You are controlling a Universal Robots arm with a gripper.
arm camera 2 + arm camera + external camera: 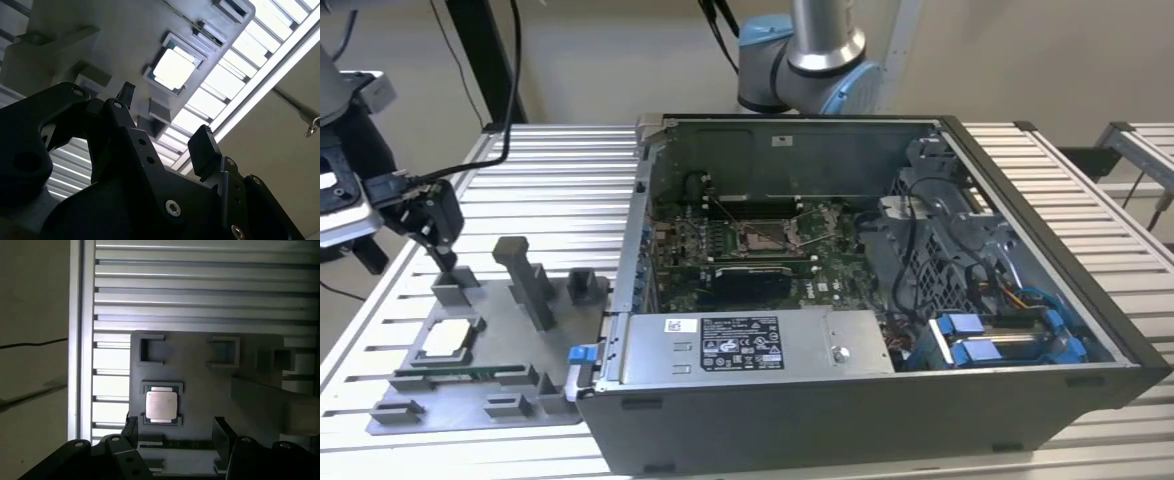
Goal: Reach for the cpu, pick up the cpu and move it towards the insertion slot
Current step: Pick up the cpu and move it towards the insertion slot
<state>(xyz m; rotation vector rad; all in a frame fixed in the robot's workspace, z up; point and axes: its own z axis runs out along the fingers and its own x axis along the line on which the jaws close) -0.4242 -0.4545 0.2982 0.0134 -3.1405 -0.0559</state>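
My gripper (175, 432) hangs over the grey fixture plate (200, 390), jaws spread wide and holding nothing, as both wrist views show. Just past my fingertips (202, 145) the cpu (161, 406) lies flat in its square recess in the plate, pale metal face up, clear of both fingers. In the exterior view my gripper (444, 265) stands above the plate's far corner on the exterior view's left. The cpu (447, 340) sits nearer, close to the plate's edge on that same side. A long green memory stick (454, 373) lies in a slot just beside it, toward the plate's near edge. Upright grey posts (531, 285) rise from the plate's middle. The plate rests on the slatted aluminium table (560, 180), just beside an open computer case (854, 400). Farther off, inside the case, the insertion slot (767, 237) lies on the motherboard (720, 270), a silver frame around a dark centre, well apart from the cpu. Behind the case stand my arm's blue-and-silver joints (801, 55).
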